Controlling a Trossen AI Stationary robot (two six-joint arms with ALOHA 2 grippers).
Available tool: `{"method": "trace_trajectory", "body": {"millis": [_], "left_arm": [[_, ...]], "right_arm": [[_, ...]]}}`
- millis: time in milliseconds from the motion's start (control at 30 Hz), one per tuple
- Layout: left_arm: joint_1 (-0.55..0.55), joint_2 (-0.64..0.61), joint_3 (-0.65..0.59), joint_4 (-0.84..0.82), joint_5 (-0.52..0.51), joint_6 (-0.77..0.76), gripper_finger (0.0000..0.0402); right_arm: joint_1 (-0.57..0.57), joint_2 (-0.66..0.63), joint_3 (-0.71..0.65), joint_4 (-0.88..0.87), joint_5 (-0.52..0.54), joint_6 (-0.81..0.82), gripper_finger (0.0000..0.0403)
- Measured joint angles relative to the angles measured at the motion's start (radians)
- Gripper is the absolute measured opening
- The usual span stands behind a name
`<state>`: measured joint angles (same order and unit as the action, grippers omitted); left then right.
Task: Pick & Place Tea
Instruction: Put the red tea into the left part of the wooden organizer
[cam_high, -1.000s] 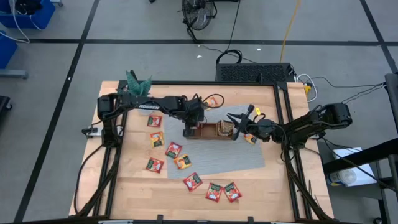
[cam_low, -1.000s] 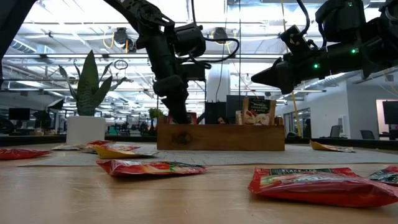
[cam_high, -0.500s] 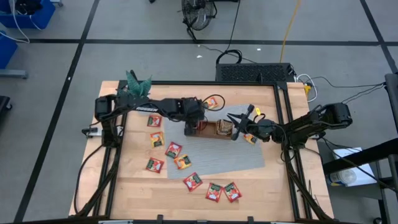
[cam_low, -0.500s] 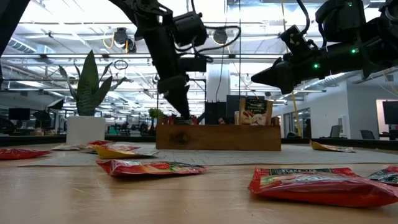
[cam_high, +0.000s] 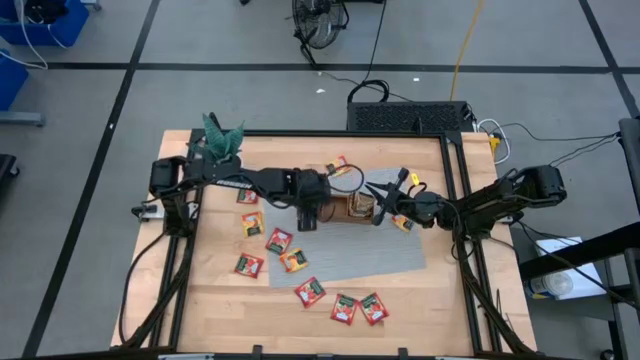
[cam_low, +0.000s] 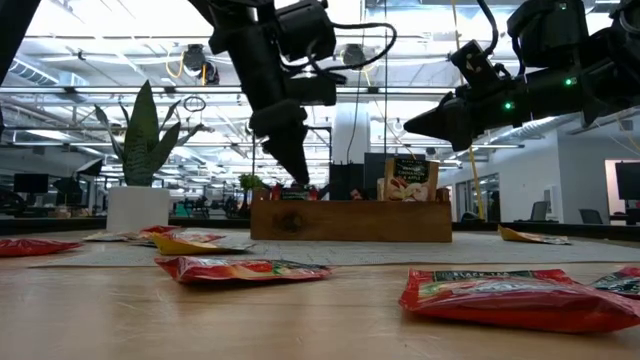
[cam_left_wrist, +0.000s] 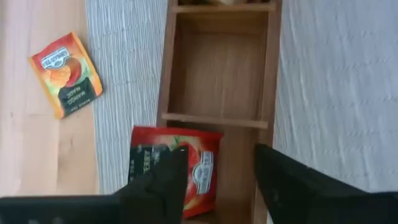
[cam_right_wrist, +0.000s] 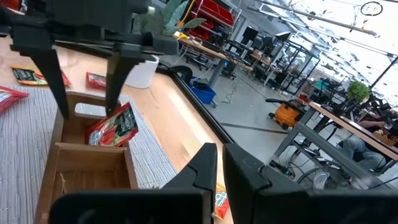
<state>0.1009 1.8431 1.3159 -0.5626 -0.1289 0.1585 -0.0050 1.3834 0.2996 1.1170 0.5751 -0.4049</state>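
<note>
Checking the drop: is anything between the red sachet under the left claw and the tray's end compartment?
Nothing separate is in the way. The sachet sits tilted in the end compartment of the tray, one edge riding up over the side wall. The left claw is open above it.

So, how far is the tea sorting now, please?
Done: a few sachets stand in the wooden tray's right end, and a red sachet leans in its left end compartment. In hand: nothing; the left gripper is open above that red sachet, and the right gripper waits shut by the tray's other end. Left: the loose sachets scattered on the table.
</note>
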Motion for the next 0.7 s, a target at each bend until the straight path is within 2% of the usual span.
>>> {"method": "trace_trajectory", "body": {"millis": [100,233,267,433,700], "left_arm": [[-0.011,0.003,-0.004,-0.028,-0.04,0.002,0.0122],[-0.001,0.003,-0.004,-0.025,-0.071,0.001,0.0024],[0.005,0.003,-0.004,-0.026,-0.068,-0.007,0.0013],[0.017,0.012,-0.005,-0.036,0.025,-0.01,0.0006],[0.015,0.103,-0.005,-0.029,0.079,-0.004,0.0004]], "right_arm": [[0.0,0.0,0.0,0.0,0.0,0.0,0.0018],[0.0,0.0,0.0,0.0,0.0,0.0,0.0018],[0.0,0.0,0.0,0.0,0.0,0.0,0.0018],[0.0,0.0,0.0,-0.003,0.0,0.019,0.0018],[0.0,0.0,0.0,-0.007,-0.001,0.022,0.0018]]}}
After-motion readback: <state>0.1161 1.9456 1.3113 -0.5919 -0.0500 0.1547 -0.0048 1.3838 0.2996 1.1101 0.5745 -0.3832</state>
